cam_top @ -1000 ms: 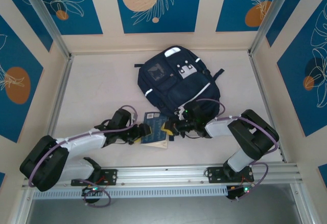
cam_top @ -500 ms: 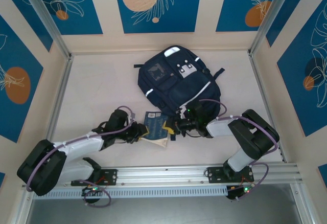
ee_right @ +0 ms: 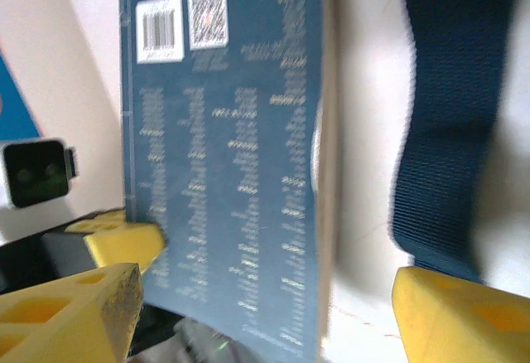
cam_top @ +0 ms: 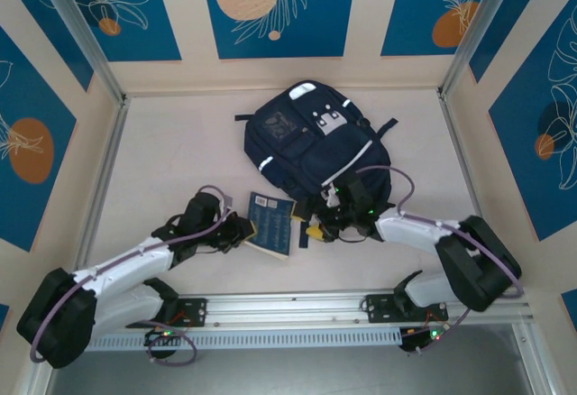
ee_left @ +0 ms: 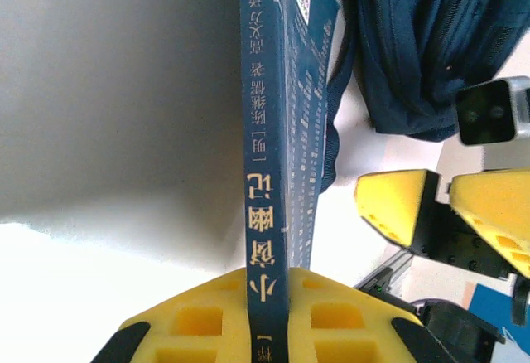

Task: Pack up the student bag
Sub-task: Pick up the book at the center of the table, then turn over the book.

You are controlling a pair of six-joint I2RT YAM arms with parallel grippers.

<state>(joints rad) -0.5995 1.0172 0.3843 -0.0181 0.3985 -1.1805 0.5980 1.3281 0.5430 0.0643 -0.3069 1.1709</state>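
The student bag (cam_top: pixel 315 138), dark navy with white stripes, lies flat at the middle of the table, with its lower edge (ee_left: pixel 422 48) close to both grippers. A dark blue book (cam_top: pixel 272 222) sits just in front of it. My left gripper (cam_top: pixel 243 231) is shut on the book's spine edge; the yellow pads (ee_left: pixel 348 313) press either side of the spine (ee_left: pixel 269 172). My right gripper (cam_top: pixel 314 225) stands open at the book's opposite edge, and its fingers (ee_right: pixel 464 313) flank the back cover (ee_right: pixel 224 172) without touching it. A navy strap (ee_right: pixel 447 114) hangs beside the book.
An aluminium rail (cam_top: pixel 361 305) runs along the near edge. Patterned walls and metal posts (cam_top: pixel 86 43) close in the table on three sides. Bare tabletop (cam_top: pixel 171 142) lies left of the bag.
My left gripper has shut on the book while my right gripper has opened and let go of it. The book has shifted slightly left, and the right arm has swung further out to the right.
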